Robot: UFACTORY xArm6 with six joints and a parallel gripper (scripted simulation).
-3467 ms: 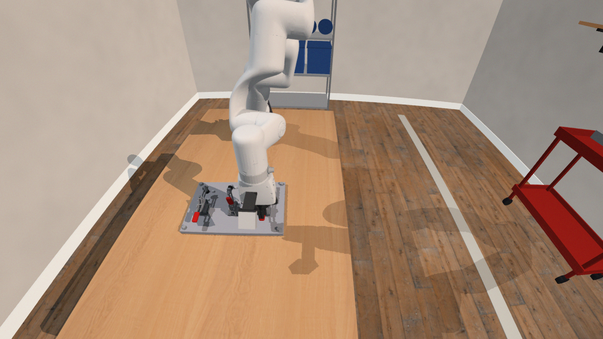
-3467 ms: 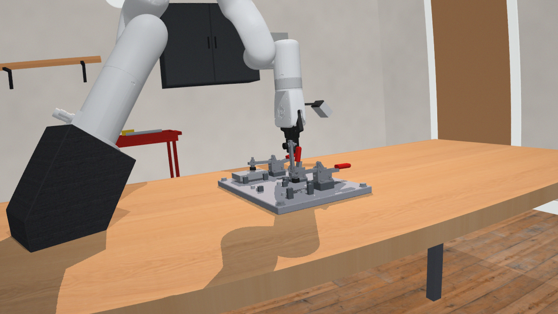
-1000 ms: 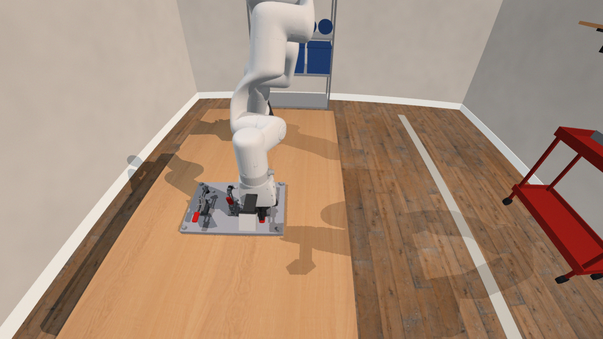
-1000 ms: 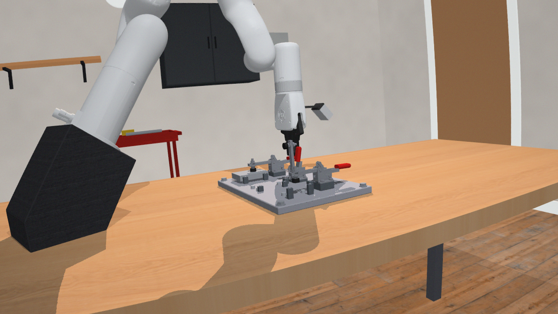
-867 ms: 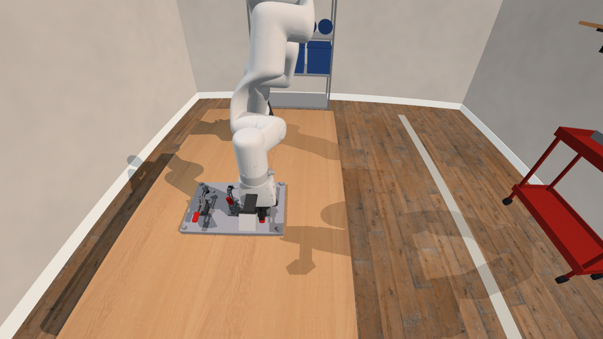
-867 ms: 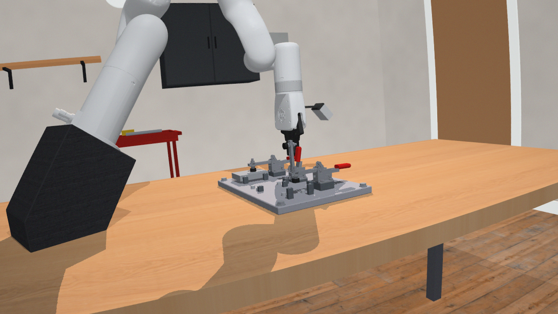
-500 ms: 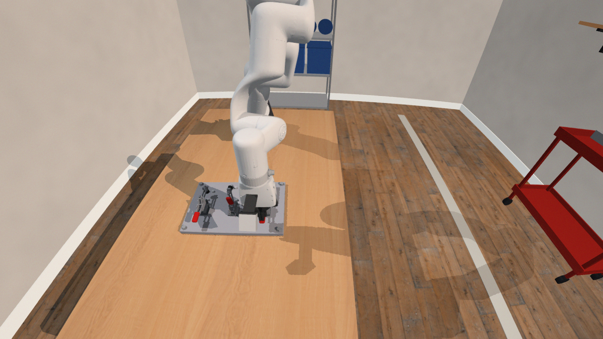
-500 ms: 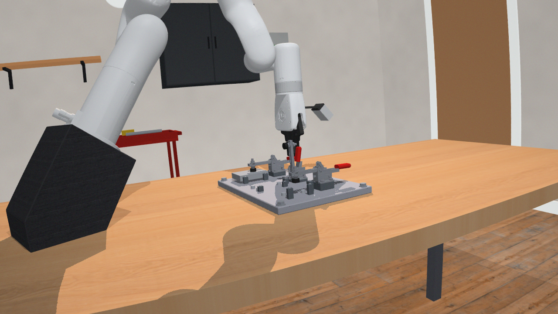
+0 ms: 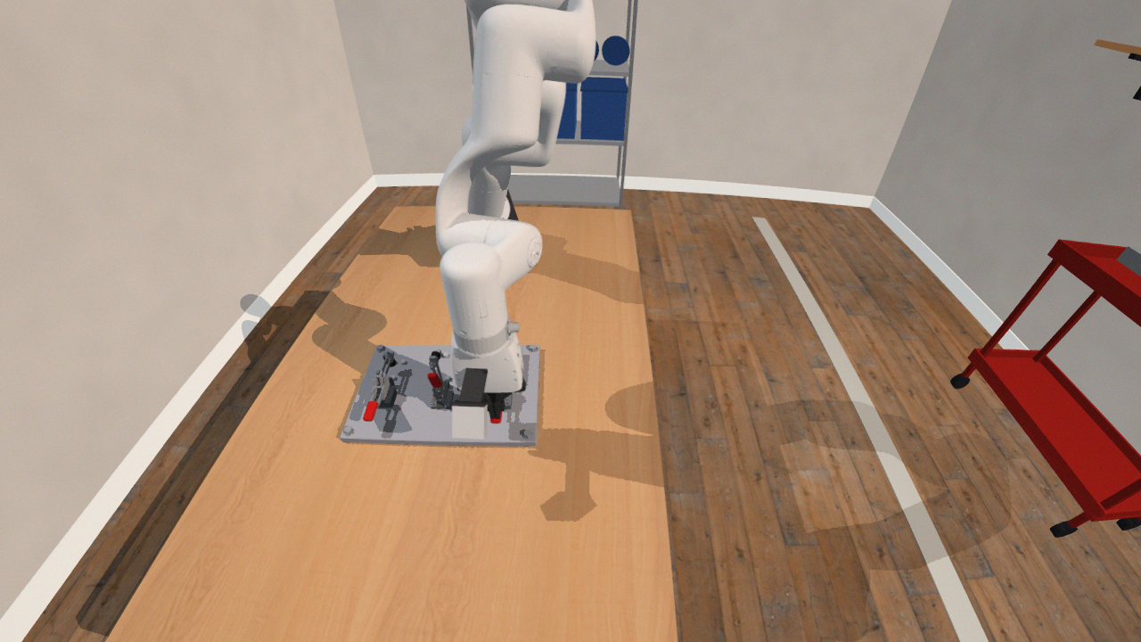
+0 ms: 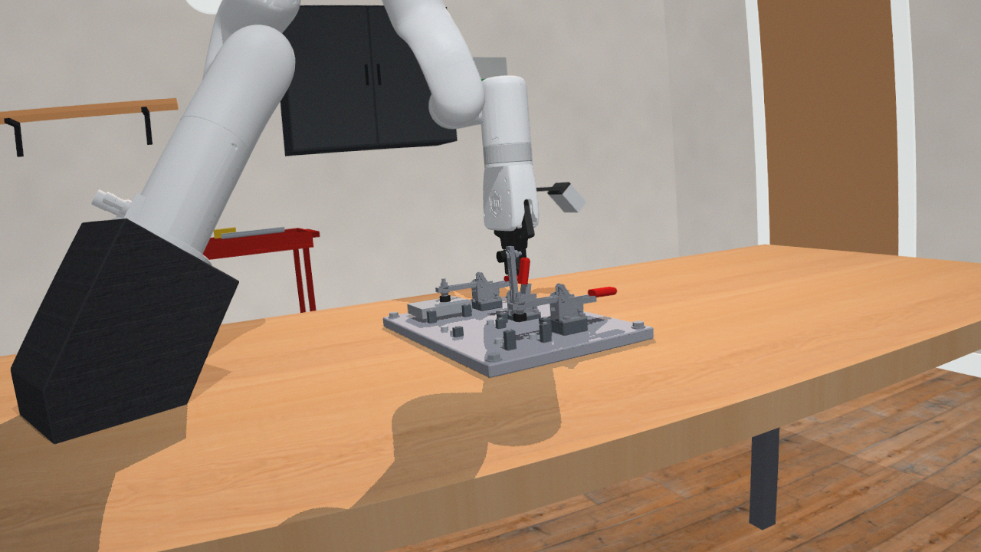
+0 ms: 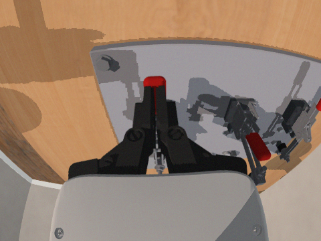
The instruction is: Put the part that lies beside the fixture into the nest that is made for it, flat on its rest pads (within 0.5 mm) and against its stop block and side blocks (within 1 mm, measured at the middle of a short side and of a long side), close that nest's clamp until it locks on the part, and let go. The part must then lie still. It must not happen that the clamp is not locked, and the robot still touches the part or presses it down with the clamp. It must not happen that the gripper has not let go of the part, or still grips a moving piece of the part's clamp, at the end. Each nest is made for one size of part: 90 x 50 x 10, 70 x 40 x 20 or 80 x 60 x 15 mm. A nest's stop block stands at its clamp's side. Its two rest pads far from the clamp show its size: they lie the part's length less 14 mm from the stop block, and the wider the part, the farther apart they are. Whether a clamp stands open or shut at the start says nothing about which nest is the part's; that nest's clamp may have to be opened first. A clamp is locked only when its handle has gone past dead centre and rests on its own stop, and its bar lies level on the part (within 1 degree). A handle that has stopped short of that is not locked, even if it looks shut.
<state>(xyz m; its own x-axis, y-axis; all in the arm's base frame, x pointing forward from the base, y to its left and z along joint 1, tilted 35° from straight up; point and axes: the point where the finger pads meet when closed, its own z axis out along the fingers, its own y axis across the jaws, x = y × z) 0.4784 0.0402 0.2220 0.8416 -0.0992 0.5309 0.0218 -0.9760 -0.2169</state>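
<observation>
Here we are at the handle, and my gripper (image 9: 496, 409) (image 10: 510, 269) (image 11: 155, 100) is narrow, its fingers drawn together with nothing gripped. The tips sit right over the red handle (image 9: 496, 418) (image 10: 507, 278) (image 11: 154, 81), its end poking out past them; whether they touch, I can't tell.

Just back from the jaws, along that clamp (image 10: 481, 289), its bar reaches out over the part (image 10: 436, 310), a grey block lying in the nest. The black tip (image 10: 444, 297) is down on the block, and the bar looks about level. From here I can't tell whether it's locked.

Next out from the jaws, the middle clamp stands open, bar (image 10: 512, 274) up and red grip (image 9: 434, 380) (image 10: 523, 270) (image 11: 258, 146) raised. Farther off, the end clamp (image 10: 568, 305) has its bar lowered over a nest holding no block, its red lever (image 9: 370, 411) (image 10: 602, 291) (image 11: 319, 104) stretched outward.

Under them all lies the plate (image 9: 430, 437) (image 10: 582, 354) (image 11: 207, 53), on the table (image 9: 398, 519) (image 10: 342, 418) (image 11: 234, 20). Well beyond stands the red cart (image 9: 1069, 267) (image 10: 264, 245).
</observation>
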